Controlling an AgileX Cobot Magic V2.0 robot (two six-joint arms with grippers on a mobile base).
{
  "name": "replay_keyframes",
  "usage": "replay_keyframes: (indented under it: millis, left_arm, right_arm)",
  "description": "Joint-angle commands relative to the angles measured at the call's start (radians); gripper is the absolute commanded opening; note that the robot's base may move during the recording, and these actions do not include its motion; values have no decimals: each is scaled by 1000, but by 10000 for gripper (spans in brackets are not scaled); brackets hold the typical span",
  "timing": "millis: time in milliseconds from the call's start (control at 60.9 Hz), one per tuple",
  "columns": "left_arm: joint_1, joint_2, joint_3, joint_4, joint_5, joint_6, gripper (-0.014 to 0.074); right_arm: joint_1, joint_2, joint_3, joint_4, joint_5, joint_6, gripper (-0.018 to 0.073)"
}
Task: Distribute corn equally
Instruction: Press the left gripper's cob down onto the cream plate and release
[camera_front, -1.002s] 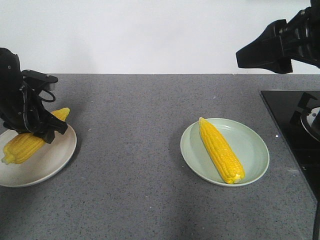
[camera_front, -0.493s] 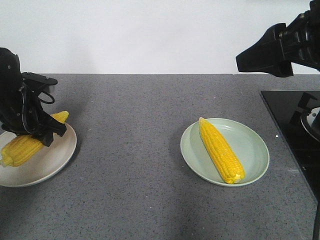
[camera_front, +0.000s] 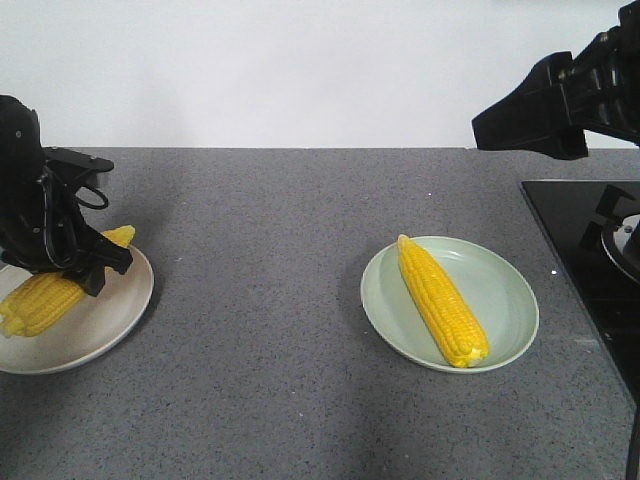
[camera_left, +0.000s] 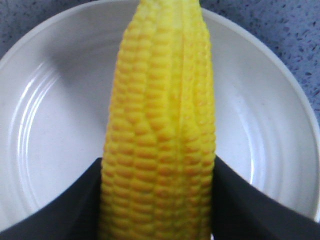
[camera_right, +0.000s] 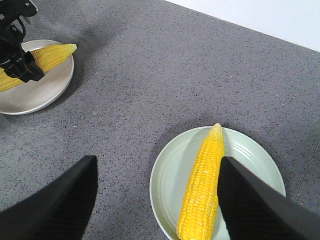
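One corn lies slanted over the white plate at the far left, with my left gripper shut on its middle. In the left wrist view this corn fills the gap between both black fingers above the white plate. A second corn rests alone in the pale green plate right of centre. My right gripper hangs high at the upper right. Its wrist view shows the right gripper open and holding nothing, well above the second corn.
A black cooktop with a burner takes up the right edge of the grey counter. A white wall runs along the counter's far edge.
My left gripper has lowered slightly and shifted left with its corn, whose thick end now sits lower on the white plate. The right gripper sank slightly.
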Motion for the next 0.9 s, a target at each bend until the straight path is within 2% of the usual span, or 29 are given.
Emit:
replay_keyframes:
  millis: [0,887]
  left_arm:
    - [-1,-47,-28,-4,-3,-13,346]
    - [-1,-47,-28,-14,-6,-18,352]
  right_arm:
    - [-5,-20,-28,17,-47,-2,483]
    - [-5,-20,-28,17,-47,-2,483]
